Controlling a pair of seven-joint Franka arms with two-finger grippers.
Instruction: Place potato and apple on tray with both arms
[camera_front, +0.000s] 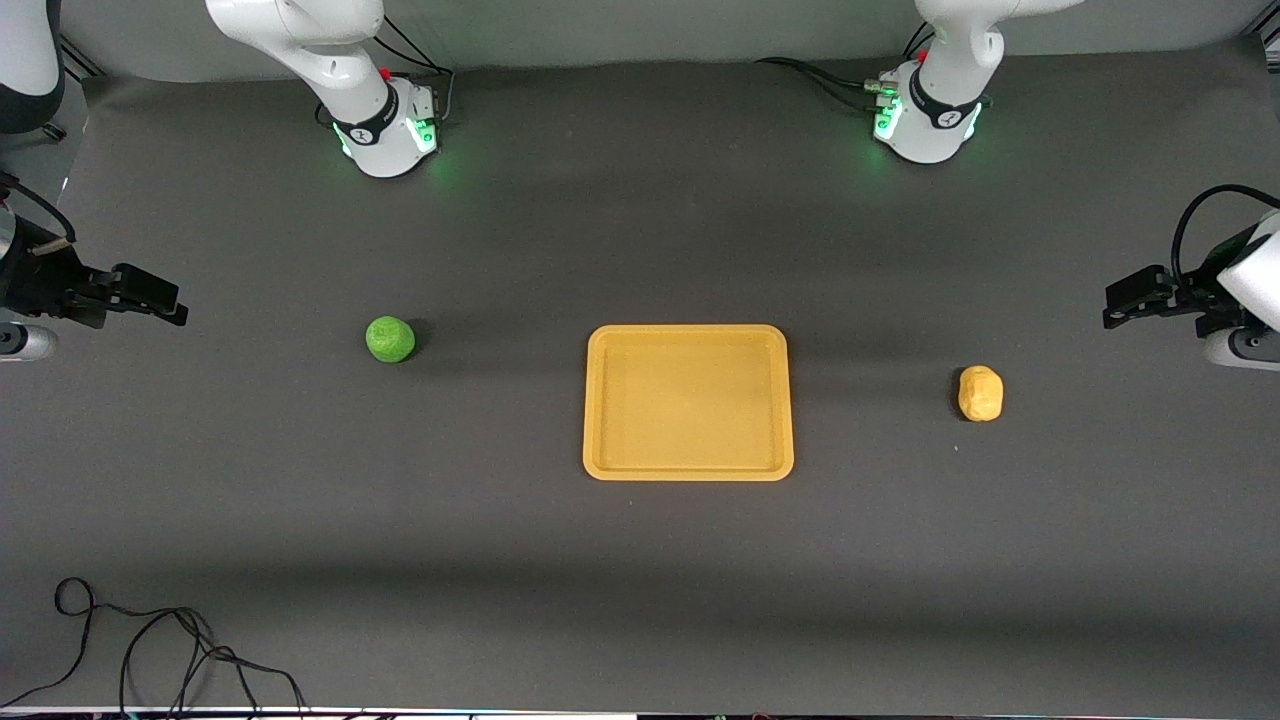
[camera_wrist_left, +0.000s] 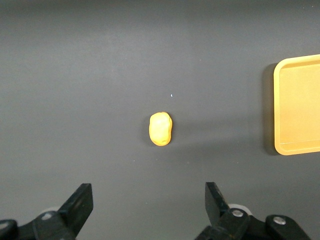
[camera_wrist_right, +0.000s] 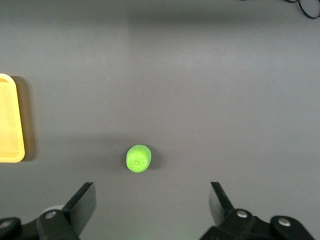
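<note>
The yellow-orange tray (camera_front: 688, 400) lies empty mid-table. The green apple (camera_front: 390, 339) sits on the mat toward the right arm's end, and the yellow-orange potato (camera_front: 980, 393) toward the left arm's end. My right gripper (camera_front: 170, 303) hangs open and empty over the mat at the right arm's end, apart from the apple. My left gripper (camera_front: 1117, 305) hangs open and empty over the left arm's end, apart from the potato. The left wrist view shows the potato (camera_wrist_left: 160, 129), the tray's edge (camera_wrist_left: 300, 105) and the open left gripper (camera_wrist_left: 149, 192). The right wrist view shows the apple (camera_wrist_right: 138, 158), the tray's corner (camera_wrist_right: 9, 120) and the open right gripper (camera_wrist_right: 152, 192).
A loose black cable (camera_front: 150, 650) lies on the mat at the corner nearest the front camera, toward the right arm's end. The two arm bases (camera_front: 390, 130) (camera_front: 925, 120) stand along the table edge farthest from that camera.
</note>
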